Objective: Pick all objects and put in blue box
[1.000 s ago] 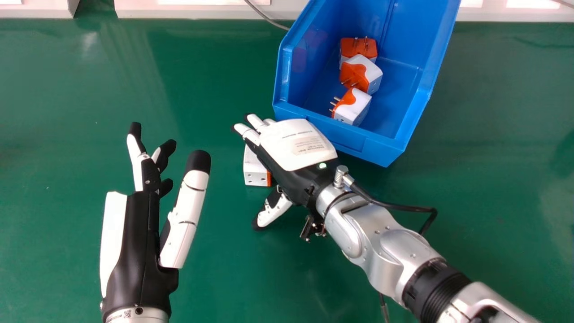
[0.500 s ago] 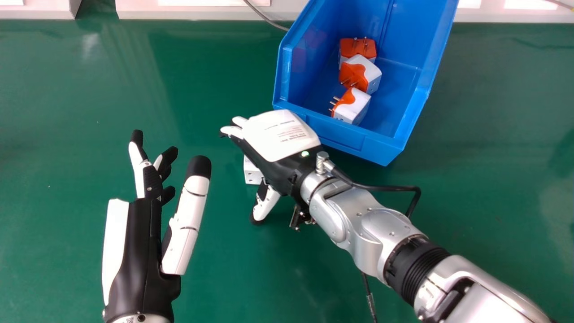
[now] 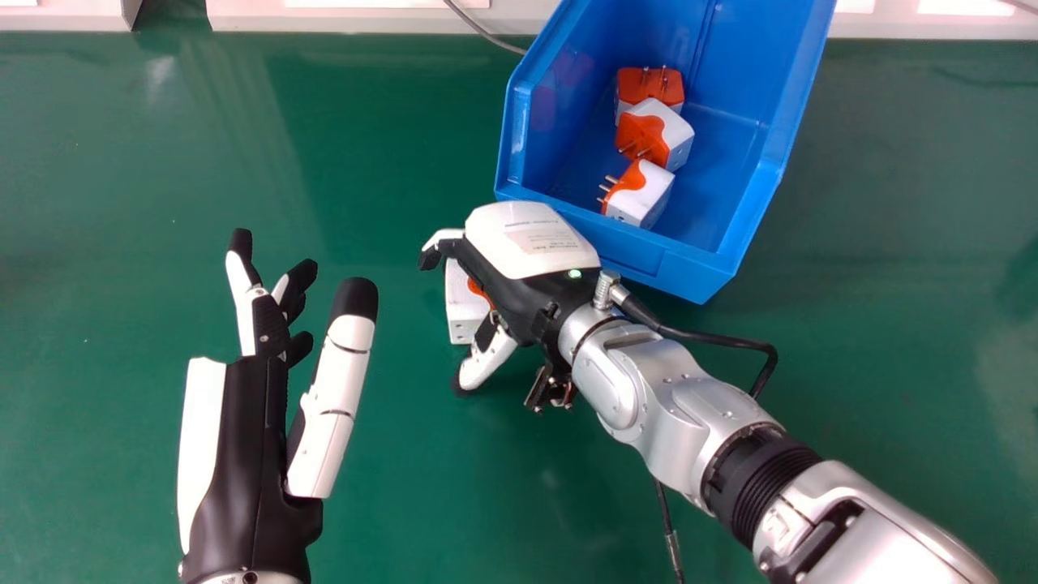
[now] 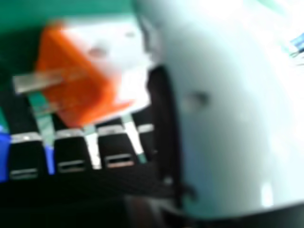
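Note:
In the head view, my right hand (image 3: 531,243) is over a white and orange plug adapter (image 3: 465,308) on the green table, just outside the blue box's near corner. Its fingers are curled down round the adapter's far side, with the thumb on the near side; the palm hides part of it. The right hand view has the adapter (image 4: 107,66) with its pins showing, between the fingers and the thumb of my right hand (image 4: 228,118). Inside the blue box (image 3: 681,272) lie three similar adapters (image 3: 649,195). My left hand (image 3: 259,430) is open and empty at the left.
Green table surface (image 3: 389,146) lies between my left hand and the box. A grey cable (image 3: 486,34) runs behind the box's left side, by the pale structure (image 3: 340,18) along the table's far edge. A black cable (image 3: 722,341) loops beside my right wrist.
My right hand first shifted left, then slightly back right, and its straight fingers have curled down. The adapter under it has shifted slightly towards the near side. The left hand has barely moved.

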